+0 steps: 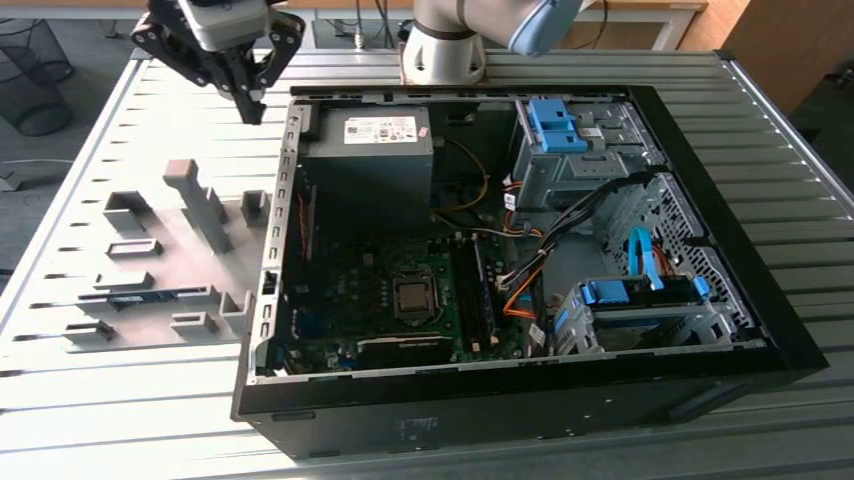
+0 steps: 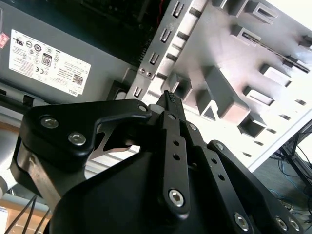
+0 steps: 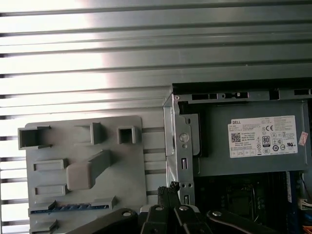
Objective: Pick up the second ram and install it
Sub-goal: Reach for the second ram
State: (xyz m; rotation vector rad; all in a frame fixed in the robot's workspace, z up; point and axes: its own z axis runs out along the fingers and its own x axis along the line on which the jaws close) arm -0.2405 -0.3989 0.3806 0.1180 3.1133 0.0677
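On the ribbed metal table (image 1: 134, 420), ram (image 3: 73, 207) sits in grey holder (image 3: 131, 175) beside open case (image 1: 534, 420). Gripper (image 1: 251, 113) hangs closed, empty. White printed label (image 3: 263, 136) on power supply (image 3: 219, 165).

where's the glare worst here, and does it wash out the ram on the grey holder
Exterior view: glare whitens the table slats around the grey holder; the second ram shows as a dark blue strip; the case interior is dark. First wrist view: a bright band bleaches the table slats, and the ram lies outside it, not washed out. Second wrist view: the holder is overexposed behind the dark tool.
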